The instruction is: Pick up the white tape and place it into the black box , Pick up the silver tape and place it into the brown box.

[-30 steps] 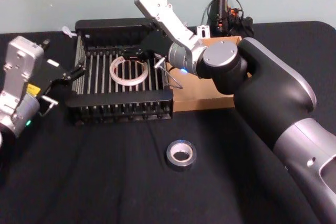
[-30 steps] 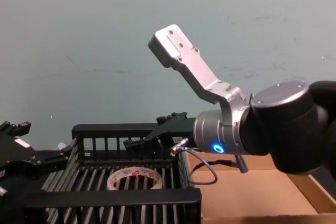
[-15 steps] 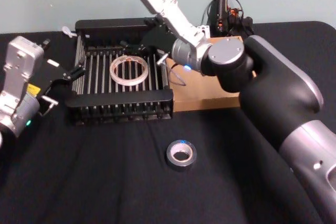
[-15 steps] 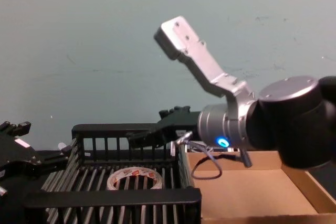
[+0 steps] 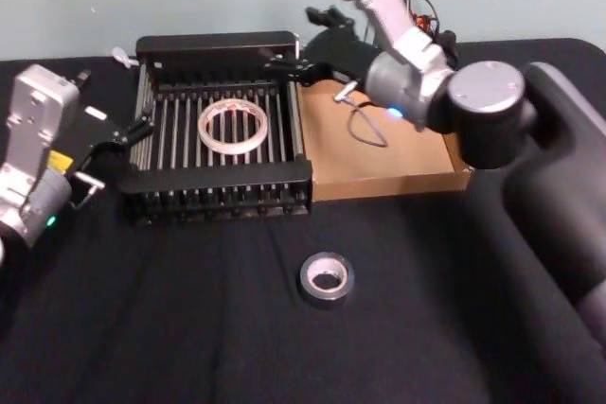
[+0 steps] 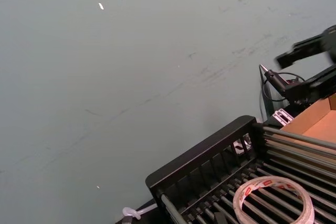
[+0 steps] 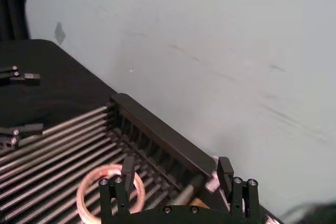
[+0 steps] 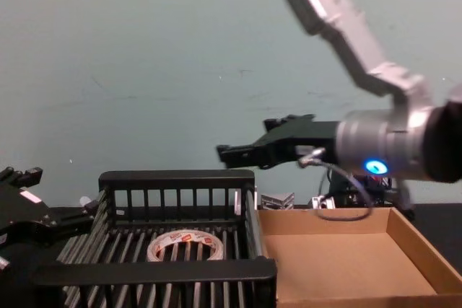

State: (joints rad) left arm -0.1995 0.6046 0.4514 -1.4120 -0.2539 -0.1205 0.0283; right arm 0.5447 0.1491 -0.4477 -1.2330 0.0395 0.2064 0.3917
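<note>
- Black cloth-covered table [image 5: 142, 328] before a pale blue-green wall; cables and small gear at the far edge.
- Right gripper [image 5: 305, 42] hangs raised above the seam between black box [image 5: 218, 182] and brown box [image 5: 379, 172]; fingers parted, holding nothing, touching nothing.
- Left gripper [image 5: 128, 130] idles just beside the black box's left wall, fingers spread, empty.
- White tape [image 5: 233, 126] lies flat on the crate's slatted floor.
- Silver tape [image 5: 327, 277] lies flat on the cloth, well apart from both boxes, nearer the robot.
- Risks, as I judge them: a low swing toward the silver tape could clip the crate wall; the chunky roll may slide on cloth if the fingers close off-centre.
</note>
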